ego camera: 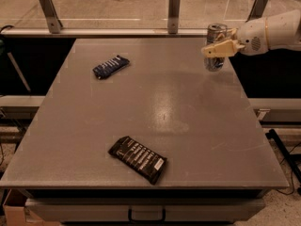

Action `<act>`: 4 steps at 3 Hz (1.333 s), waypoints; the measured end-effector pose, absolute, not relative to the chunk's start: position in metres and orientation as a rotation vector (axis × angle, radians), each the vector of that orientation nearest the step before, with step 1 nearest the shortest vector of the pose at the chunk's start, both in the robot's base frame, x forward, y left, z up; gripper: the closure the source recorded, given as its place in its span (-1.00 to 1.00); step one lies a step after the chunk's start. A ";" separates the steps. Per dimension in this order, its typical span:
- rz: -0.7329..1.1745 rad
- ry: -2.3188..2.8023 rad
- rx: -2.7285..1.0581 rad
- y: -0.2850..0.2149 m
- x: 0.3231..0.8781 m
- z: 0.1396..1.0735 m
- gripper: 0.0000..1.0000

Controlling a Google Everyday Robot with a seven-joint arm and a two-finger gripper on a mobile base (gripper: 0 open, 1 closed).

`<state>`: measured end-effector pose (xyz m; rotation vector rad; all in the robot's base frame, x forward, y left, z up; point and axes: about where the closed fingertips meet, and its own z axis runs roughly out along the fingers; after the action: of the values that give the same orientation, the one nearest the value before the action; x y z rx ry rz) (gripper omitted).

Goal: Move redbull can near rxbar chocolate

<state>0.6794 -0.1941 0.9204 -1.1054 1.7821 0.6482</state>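
Note:
The redbull can [215,64] is a slim silver can standing upright at the table's far right. My gripper [214,47] reaches in from the right on a white arm [270,32] and is shut on the can, with one tan finger [220,49] across its front. The can seems to be just above the table surface. The rxbar chocolate [138,159], a flat black wrapper with white text, lies near the front edge, far from the can, to its left and toward me.
A smaller dark blue wrapper [110,66] lies at the back left of the grey table [188,126]. Metal posts [174,8] and a rail run along the far edge. The table's right edge is close to the can.

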 end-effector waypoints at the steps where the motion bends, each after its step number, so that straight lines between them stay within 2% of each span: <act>1: 0.648 1.783 -1.106 -0.194 0.680 0.920 1.00; 2: 0.667 1.732 -1.126 -0.157 0.677 0.925 1.00; 4: 0.666 1.519 -1.193 0.010 0.661 0.961 1.00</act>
<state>0.6612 0.0095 0.9606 -1.1928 1.5188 0.6658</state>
